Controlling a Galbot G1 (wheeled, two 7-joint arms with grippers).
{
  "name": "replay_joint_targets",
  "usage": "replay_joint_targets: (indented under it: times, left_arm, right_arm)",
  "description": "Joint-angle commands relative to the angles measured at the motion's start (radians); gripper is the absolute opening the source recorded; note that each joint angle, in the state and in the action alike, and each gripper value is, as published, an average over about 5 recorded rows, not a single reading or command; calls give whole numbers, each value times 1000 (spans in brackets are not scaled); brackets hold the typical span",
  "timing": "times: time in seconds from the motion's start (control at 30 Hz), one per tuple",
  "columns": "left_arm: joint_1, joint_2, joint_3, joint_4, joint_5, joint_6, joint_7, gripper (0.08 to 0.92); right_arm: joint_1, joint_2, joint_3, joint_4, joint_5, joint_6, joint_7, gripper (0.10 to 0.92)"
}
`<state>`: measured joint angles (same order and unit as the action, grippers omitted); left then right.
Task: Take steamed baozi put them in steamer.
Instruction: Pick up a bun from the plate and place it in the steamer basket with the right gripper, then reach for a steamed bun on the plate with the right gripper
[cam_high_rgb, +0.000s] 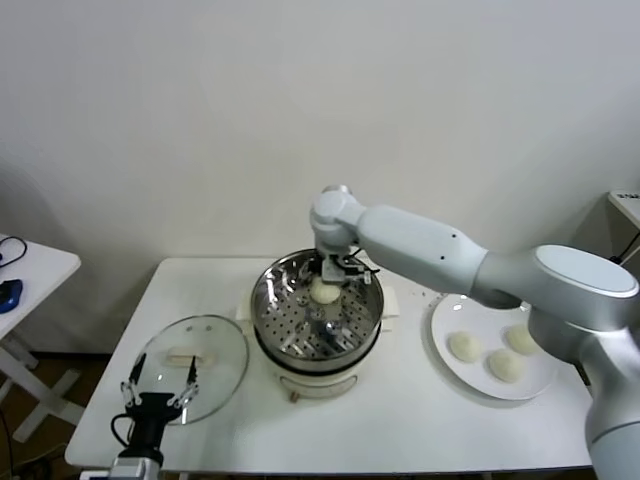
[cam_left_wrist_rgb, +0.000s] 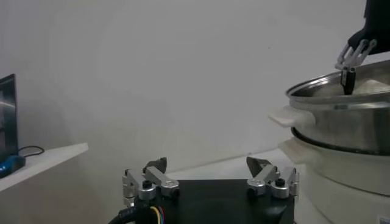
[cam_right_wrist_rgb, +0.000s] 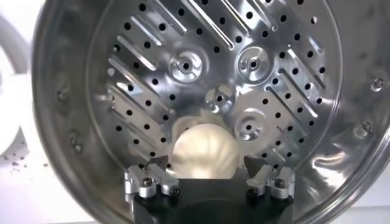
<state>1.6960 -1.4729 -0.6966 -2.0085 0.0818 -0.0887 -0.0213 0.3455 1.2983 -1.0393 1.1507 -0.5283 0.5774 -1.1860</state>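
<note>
The steamer (cam_high_rgb: 300, 335) stands mid-table on its cream base; it also shows in the left wrist view (cam_left_wrist_rgb: 341, 122). One baozi (cam_high_rgb: 322, 291) lies on its perforated tray (cam_right_wrist_rgb: 152, 79) toward the back. My right gripper (cam_high_rgb: 337, 268) hangs just above it, open. In the right wrist view the fingers straddle that baozi (cam_right_wrist_rgb: 203, 149) with a small gap on each side of my right gripper (cam_right_wrist_rgb: 206, 163). Three more baozi (cam_high_rgb: 464, 346) (cam_high_rgb: 503, 366) (cam_high_rgb: 521, 339) sit on the white plate (cam_high_rgb: 445, 315) at the right. My left gripper (cam_high_rgb: 160, 380) (cam_left_wrist_rgb: 207, 163) is open and empty at the front left.
The round glass lid (cam_high_rgb: 215, 345) with a white handle lies flat on the table left of the steamer, under my left gripper. A small side table (cam_high_rgb: 30, 265) stands at the far left. The right arm reaches across above the steamer's right rim.
</note>
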Motion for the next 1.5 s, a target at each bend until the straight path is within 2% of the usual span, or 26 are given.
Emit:
replay_joint_targets:
  times: [0.03, 0.2, 0.33, 0.47, 0.67, 1.0, 1.23, 1.5]
  left_arm:
    - [-1, 1, 0, -4, 1, 5, -1, 823]
    - [-8, -1, 6, -5, -3, 14, -6, 823]
    - [-14, -2, 12, -6, -6, 14, -9, 823]
    - [-16, 0, 16, -10, -10, 14, -9, 823]
    - [-19, 9, 20, -18, -14, 14, -4, 823]
    - [-22, 17, 23, -20, -37, -16, 29, 823]
    - [-21, 13, 28, -15, -34, -21, 30, 823]
    - [-15, 12, 20, -9, -34, -22, 29, 823]
  right_arm:
    - [111, -94, -25, 105, 158, -13, -39, 823]
    - [290, -239, -142, 191, 495, -211, -71, 823]
    - [395, -352, -271, 182, 784, -393, -80, 823]
    - [408, -453, -310, 124, 906, -478, -95, 823]
    - [322, -598, -288, 51, 919, -542, -100, 823]
    - [87, -747, -191, 29, 796, -599, -25, 823]
    - [-117, -749, -33, 2, 682, -595, 10, 823]
    - [-243, -690, 50, -48, 629, -593, 34, 823]
